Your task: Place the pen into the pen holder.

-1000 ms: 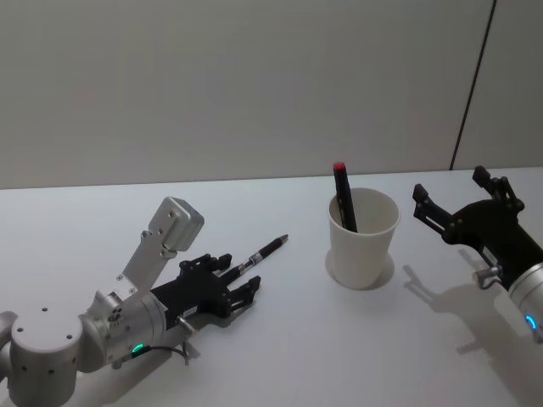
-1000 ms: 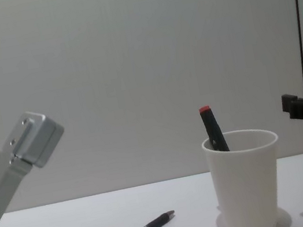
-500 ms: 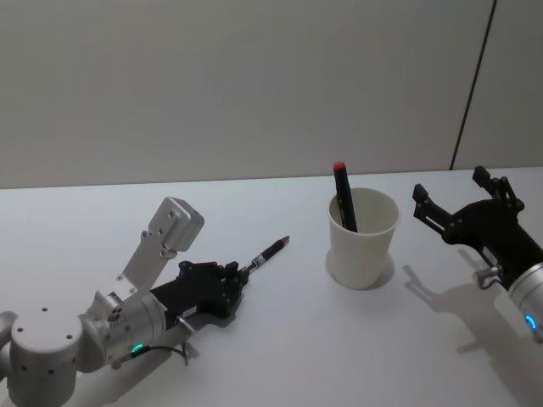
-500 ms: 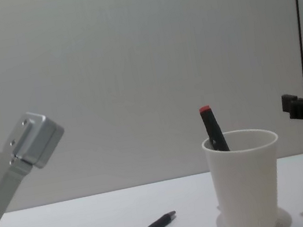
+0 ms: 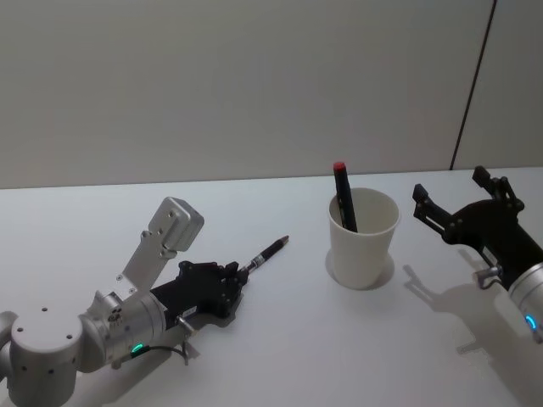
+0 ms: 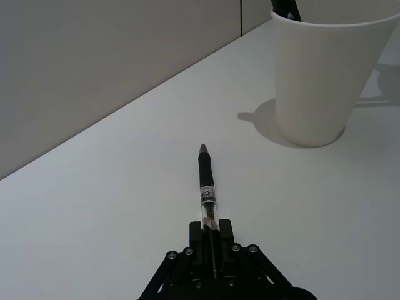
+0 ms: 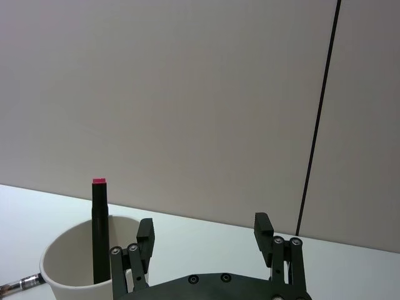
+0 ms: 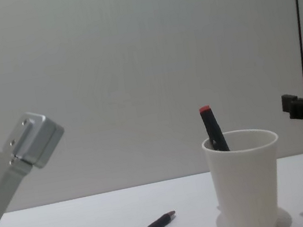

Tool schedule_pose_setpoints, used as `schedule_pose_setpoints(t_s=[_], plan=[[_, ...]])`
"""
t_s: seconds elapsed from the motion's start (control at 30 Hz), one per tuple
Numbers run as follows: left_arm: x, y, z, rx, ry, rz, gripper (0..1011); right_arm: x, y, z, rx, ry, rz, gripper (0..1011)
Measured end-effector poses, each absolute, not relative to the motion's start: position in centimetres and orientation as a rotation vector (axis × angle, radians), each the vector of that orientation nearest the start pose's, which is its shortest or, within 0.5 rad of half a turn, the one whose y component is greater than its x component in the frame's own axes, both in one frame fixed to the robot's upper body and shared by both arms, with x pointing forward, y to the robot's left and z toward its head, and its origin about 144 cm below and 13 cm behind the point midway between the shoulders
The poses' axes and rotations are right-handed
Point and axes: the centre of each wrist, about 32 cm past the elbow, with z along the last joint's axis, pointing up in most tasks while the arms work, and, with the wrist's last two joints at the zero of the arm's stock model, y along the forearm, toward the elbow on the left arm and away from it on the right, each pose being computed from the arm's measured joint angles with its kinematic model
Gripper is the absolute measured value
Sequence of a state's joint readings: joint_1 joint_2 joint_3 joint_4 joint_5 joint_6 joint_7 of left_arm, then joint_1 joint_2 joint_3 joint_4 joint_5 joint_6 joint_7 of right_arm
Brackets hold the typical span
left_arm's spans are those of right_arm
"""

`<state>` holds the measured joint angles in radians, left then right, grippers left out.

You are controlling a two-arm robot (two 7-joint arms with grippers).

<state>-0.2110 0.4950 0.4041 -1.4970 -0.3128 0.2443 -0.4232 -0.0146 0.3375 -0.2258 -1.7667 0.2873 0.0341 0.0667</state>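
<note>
Looks early in the task. Grips the pen (image 5: 265,253) by its back end with the left hand (image 5: 236,278), fingers pinched narrow around the barrel, low over the bench (image 5: 288,356) and to the left of the cup (image 5: 363,242). Points the pen's tip toward the cup, nearly flat and well apart from it. Has not yet lifted the pen clear of the surface; it is still resting on it.

Counts only the grip as done. Leaves, as a judgement, the lift, the carry across to the rim, the tipping upright and the drop inside. Finds one other pen (image 5: 344,197) already in the cup, black with a red cap, leaning on the inner wall and standing above the rim, with open room beside it. Holds the right hand (image 5: 452,188) off to the right of the cup, fingers spread wide on nothing, apparently idle.

Shows a plain white, matte bench, with soft shadows under the cup and below the right hand. Backs onto a flat pale grey wall (image 5: 212,85) that meets the far edge of the bench, crossed by one thin dark line (image 5: 473,80) running up on the right.
</note>
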Motion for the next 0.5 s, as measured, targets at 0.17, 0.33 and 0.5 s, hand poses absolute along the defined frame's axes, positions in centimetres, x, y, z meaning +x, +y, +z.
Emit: schedule_pose_setpoints(t_s=[0.17, 0.33, 0.5], plan=[[49.69, 26.81, 116.46, 0.375, 0.075, 0.843, 156, 44.33, -23.71, 118.87, 0.026, -0.075, -1.23, 1001], [49.69, 26.81, 116.46, 0.374, 0.074, 0.843, 155, 44.33, -23.71, 118.87, 0.026, -0.075, -1.23, 1001], [49.67, 26.81, 116.44, 0.368, 0.072, 0.846, 155, 44.33, -23.71, 118.87, 0.026, -0.075, -1.23, 1001]])
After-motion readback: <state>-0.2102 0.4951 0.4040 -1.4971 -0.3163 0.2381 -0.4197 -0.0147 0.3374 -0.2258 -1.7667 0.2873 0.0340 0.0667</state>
